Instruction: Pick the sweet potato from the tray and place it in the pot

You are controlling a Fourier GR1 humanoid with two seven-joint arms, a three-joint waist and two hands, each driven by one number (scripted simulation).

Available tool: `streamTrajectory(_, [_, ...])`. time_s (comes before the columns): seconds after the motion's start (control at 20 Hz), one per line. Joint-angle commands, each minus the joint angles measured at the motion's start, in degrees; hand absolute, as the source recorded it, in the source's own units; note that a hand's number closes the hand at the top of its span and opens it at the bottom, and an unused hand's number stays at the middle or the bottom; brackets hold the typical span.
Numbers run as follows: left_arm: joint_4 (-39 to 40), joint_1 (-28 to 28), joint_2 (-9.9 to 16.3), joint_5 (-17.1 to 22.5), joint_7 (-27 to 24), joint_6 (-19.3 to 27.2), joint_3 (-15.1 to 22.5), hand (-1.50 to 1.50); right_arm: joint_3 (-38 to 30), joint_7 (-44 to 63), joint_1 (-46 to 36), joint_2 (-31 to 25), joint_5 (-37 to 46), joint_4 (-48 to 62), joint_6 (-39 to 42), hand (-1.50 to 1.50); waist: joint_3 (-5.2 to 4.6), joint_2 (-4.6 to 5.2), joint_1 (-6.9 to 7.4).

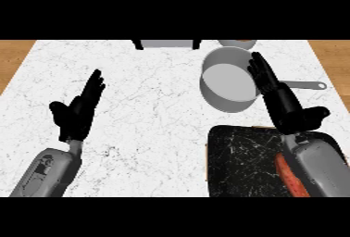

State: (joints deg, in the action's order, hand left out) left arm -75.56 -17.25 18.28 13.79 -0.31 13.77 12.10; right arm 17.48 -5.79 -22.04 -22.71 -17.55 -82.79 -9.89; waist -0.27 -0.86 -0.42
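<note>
right hand (284, 99) hovering spread over pot (229, 83), holding nothing | sweet potato (290, 178) lying just right of tray (239, 162) centre | step: pick pending | next: reaching back, closing round it

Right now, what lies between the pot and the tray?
Head view: only a bare marble counter strip separates the grey metal pot from the black speckled tray.
</note>
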Motion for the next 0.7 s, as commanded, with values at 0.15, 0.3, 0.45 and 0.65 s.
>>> streamTrajectory(0.15, [-0.56, 8.39, 7.50, -4.25, 0.49, 3.28, -2.79, 0.00, -8.28, 7.17, 16.65, -12.41, -6.85, 3.36, 4.95, 1.50, 0.40, 0.27, -1.66])
streamTrajectory(0.3, [0.93, 9.69, 7.91, -4.19, 1.51, 3.47, -3.01, 0.00, -4.76, 3.44, 16.72, -27.98, 13.37, 6.79, 1.44, 1.50, -0.97, 0.15, -1.60])
streamTrajectory(0.45, [-0.27, 14.22, 9.95, -3.87, 1.46, 4.13, -4.83, 0.00, -11.20, -11.06, 26.60, -26.11, 14.07, 5.77, -7.04, -1.50, 0.40, -0.51, -3.50])
streamTrajectory(0.65, [-6.77, 19.49, 12.66, -3.29, 2.31, 2.39, -5.48, 0.00, -16.89, -22.82, 42.29, -22.69, 8.27, -1.73, -9.01, -1.50, 0.31, -0.10, -2.17])
